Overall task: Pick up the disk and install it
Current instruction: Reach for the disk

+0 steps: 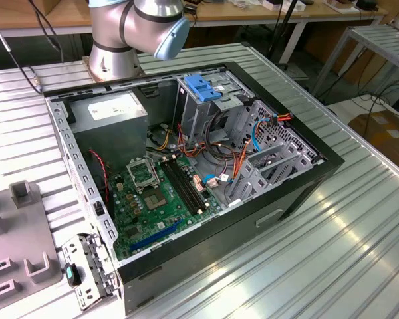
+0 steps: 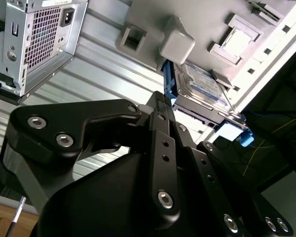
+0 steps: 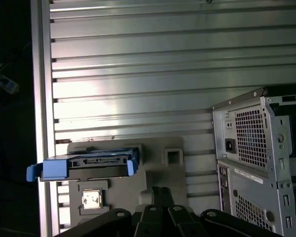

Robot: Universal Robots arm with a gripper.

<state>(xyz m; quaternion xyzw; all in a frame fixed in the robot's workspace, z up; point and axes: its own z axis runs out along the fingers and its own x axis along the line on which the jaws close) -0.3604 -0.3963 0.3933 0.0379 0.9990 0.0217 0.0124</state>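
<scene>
One disk [image 3: 86, 165] on grey holder [image 3: 155, 173], just beyond tool [image 3: 160, 190], untouched

You saw a silver disk [image 2: 203, 83] with blue ends and a blue-and-white label, a black tool [image 2: 160, 101], a green board [image 1: 153, 199] and a grey striped bench [image 3: 138, 74].

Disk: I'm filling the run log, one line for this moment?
disk: on grey holder, not picked up | gripper: shut, empty, near disk | computer case: open
</scene>
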